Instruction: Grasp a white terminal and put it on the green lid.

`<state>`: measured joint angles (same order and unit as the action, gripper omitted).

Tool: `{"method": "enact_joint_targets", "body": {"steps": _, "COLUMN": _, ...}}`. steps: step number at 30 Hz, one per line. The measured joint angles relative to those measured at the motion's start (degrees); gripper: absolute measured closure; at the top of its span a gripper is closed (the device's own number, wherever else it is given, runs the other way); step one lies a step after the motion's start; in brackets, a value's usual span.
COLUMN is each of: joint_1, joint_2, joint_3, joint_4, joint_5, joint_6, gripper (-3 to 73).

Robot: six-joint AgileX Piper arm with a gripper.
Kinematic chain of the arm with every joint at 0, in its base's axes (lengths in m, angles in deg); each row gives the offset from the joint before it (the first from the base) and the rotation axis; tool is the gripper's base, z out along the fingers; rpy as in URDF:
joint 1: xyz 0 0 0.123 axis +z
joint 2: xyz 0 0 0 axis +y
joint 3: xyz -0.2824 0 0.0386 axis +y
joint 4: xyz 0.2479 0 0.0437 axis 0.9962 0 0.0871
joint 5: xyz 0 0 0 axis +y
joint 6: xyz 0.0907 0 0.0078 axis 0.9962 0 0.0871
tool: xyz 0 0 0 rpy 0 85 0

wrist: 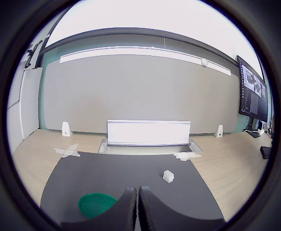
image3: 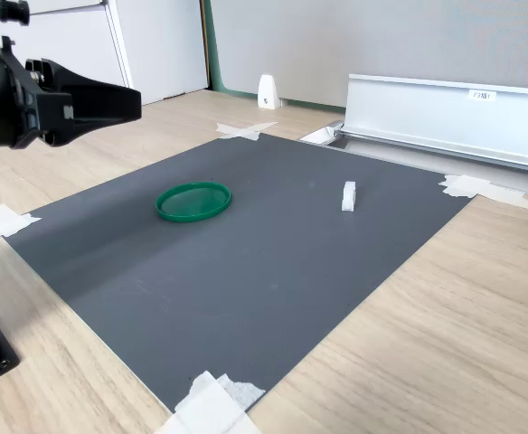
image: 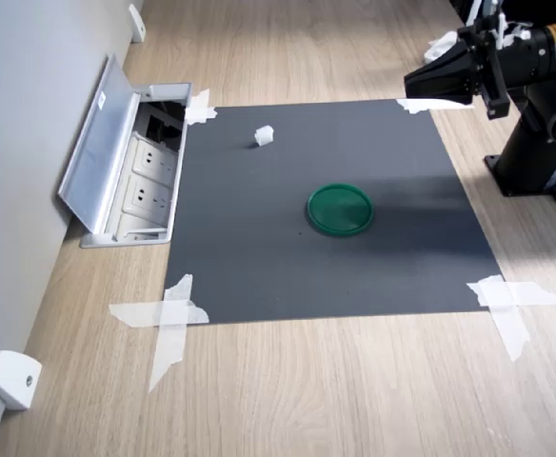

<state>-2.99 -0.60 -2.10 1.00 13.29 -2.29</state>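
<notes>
White terminal [wrist: 168, 176] lies on the mat well beyond the closed, empty jaws

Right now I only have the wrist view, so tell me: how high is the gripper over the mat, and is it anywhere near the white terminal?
Observer: In the first exterior view the gripper hangs well above the mat's taped corner, far from the white terminal.
Operator: What is under that raised cover?
Observer: Power sockets, set in an open floor box right beside the mat's edge.
Operator: I see only part of the green lid. Is it free?
Observer: Yes, the whole green lid shows in both exterior views, lying flat with nothing on it.
</notes>
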Motion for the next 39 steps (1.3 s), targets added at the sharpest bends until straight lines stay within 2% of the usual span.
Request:
{"method": "enact_joint_targets", "body": {"steps": 15, "joint_1": 0.0, "joint_2": 0.1, "joint_3": -0.5, "joint_4": 0.0, "joint_5": -0.6, "joint_6": -0.2, "gripper": 70.3}}
{"method": "enact_joint_targets", "body": {"steps": 22, "joint_1": 0.0, "joint_2": 7.5, "joint_3": -9.5, "joint_4": 0.0, "joint_5": 0.3, "joint_6": -0.8, "gripper": 70.3}}
{"method": "enact_joint_targets", "body": {"steps": 25, "joint_1": 0.0, "joint_2": 12.4, "joint_3": -15.1, "joint_4": 0.0, "joint_5": 4.1, "joint_6": -0.9, "gripper": 70.3}}
{"method": "enact_joint_targets", "body": {"steps": 30, "joint_1": 0.0, "joint_2": 20.5, "joint_3": -24.8, "joint_4": -0.6, "joint_5": 17.0, "joint_6": -1.2, "gripper": 70.3}}
{"method": "enact_joint_targets", "body": {"steps": 34, "joint_1": 0.0, "joint_2": 28.0, "joint_3": -30.3, "joint_4": -3.2, "joint_5": 25.1, "joint_6": -1.4, "gripper": 70.3}}
{"method": "enact_joint_targets", "body": {"steps": 39, "joint_1": 0.0, "joint_2": 38.5, "joint_3": -34.0, "joint_4": -5.5, "joint_5": 29.6, "joint_6": -1.7, "gripper": 70.3}}
